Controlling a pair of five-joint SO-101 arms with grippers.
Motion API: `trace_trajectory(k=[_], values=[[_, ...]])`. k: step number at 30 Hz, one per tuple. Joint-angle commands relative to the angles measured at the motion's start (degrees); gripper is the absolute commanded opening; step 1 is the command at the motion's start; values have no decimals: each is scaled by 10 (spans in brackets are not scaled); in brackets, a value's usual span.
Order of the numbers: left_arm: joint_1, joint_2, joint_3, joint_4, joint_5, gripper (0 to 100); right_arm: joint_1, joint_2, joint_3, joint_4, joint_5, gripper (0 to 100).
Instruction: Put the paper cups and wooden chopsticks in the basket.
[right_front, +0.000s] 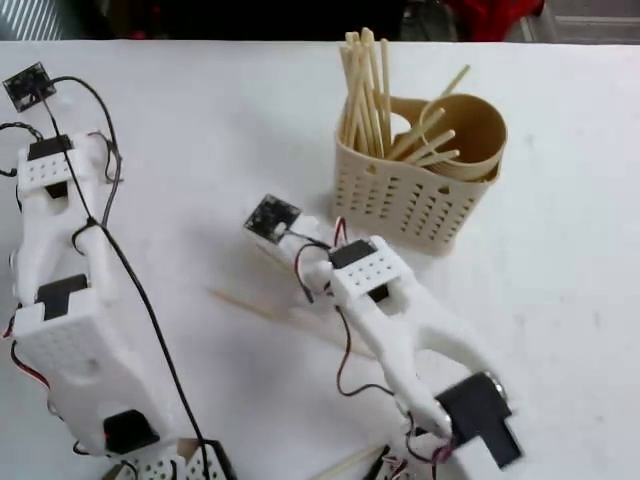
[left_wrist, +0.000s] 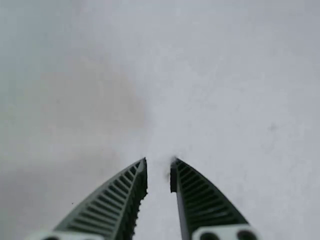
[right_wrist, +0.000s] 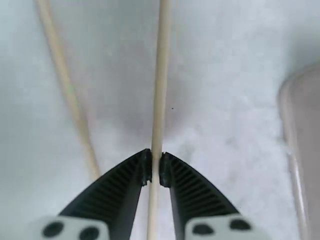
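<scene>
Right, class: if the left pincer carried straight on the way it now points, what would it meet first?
Most likely the white table top: the left pincer points at it, with nothing lying between in its wrist view. How far off it is cannot be judged.

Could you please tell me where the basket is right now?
In the high view the basket stands on the table near its far edge, just right of centre, just beyond the right gripper, with chopsticks and a paper cup already inside.
</scene>
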Motion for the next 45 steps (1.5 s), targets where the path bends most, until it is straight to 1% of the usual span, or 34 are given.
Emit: trace_trajectory(k=[1, 4, 7, 11, 14, 18, 22, 28, 32, 40, 45], values=[[9, -6, -13, 2, -5, 98, 1, -129, -18, 41, -8, 16], [9, -6, -13, 2, -6, 98, 0, -247, -21, 60, -10, 16], [10, -6, 0, -11, -6, 98, 1, -367, -23, 55, -45, 16], [10, -7, 19, -42, -6, 98, 5, -477, -64, 11, -76, 16], [10, -7, 22, -42, -6, 98, 6, -495, -123, -58, -77, 16], [8, -7, 22, -41, -5, 98, 55, -447, -199, -152, -99, 17], [8, -7, 23, -41, -5, 98, 127, -341, -243, -240, -146, 18], [8, -7, 23, -41, -5, 98, 196, -179, -266, -334, -257, 18], [8, -7, 23, -41, -5, 98, 225, -114, -265, -355, -295, 18], [7, -7, 23, -41, -5, 98, 228, -84, -251, -356, -292, 26], [7, -7, 23, -41, -6, 98, 229, -85, -244, -348, -295, 158]])
